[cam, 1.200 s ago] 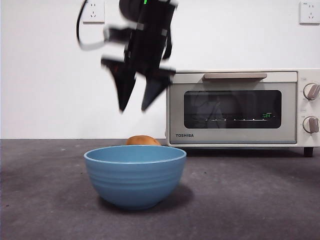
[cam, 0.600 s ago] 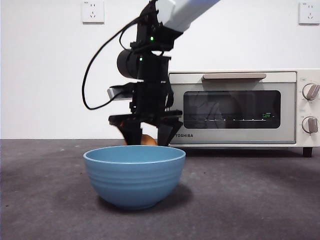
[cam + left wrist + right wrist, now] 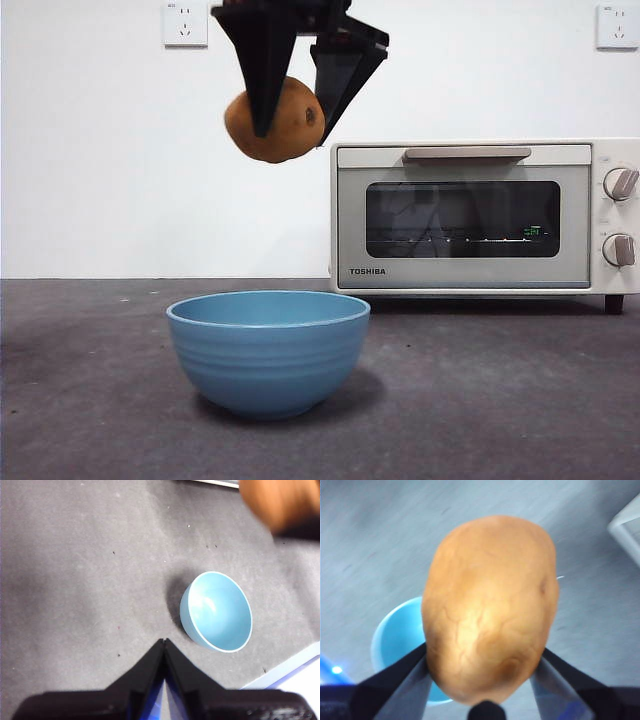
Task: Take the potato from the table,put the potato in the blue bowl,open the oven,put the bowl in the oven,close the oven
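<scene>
One relation governs what we do next: the potato (image 3: 275, 120), clamped in the right tool (image 3: 295, 100), hangs high above the blue bowl (image 3: 268, 350), a little off its centre, long axis roughly along the jaws. The left tool (image 3: 164, 642) waits clenched and empty, apart over the bench (image 3: 500, 400). Half a second ago the right tool was down behind the bowl; now it has lifted, though motion blur leaves exact alignment uncertain.

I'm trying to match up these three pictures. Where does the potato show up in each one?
Front view: the potato hangs high between the right gripper's fingers, above the blue bowl.
Left wrist view: an orange blur in a corner.
Right wrist view: it fills the middle.
Shared landmark: the blue bowl.
</scene>
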Controlling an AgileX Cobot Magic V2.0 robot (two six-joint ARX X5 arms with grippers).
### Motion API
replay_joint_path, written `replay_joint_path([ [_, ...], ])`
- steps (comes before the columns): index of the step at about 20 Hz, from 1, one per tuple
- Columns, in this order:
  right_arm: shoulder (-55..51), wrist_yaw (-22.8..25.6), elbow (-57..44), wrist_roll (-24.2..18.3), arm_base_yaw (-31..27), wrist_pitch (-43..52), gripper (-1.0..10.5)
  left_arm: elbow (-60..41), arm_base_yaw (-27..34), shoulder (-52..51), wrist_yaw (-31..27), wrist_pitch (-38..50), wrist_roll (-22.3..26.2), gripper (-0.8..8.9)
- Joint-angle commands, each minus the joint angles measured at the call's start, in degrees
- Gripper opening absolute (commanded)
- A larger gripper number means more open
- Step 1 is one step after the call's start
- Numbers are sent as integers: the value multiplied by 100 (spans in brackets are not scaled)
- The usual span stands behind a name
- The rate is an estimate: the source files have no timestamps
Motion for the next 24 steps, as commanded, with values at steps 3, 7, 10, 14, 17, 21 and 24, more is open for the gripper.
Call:
replay_joint_path([
  [3, -1659, -44, -2761, 658, 389, 1569, -12, 31, -7, 87, 22, 319, -155, -5],
  [7, -1864, -83, -3613, 1078, 380, 2098, -12, 31, -7, 214, 24, 310, -164, -5],
  [10, -1676, -496, -3779, 1123, 380, 2568, -5, 31, -7, 262, 24, 321, -162, -5],
  [14, -1390, -575, -3779, 1115, 380, 2732, 11, 31, -7, 291, 24, 466, -160, -5],
  [17, -1207, -555, -3779, 1099, 380, 2903, 255, 31, -7, 334, 24, 551, -162, -5],
  [21, -1161, -551, -3779, 1097, 372, 2968, 621, 31, -7, 439, 24, 581, -166, -5],
  [24, -1255, -442, -3665, 1099, 372, 2879, 626, 42, -9, 448, 26, 767, -260, -5],
])
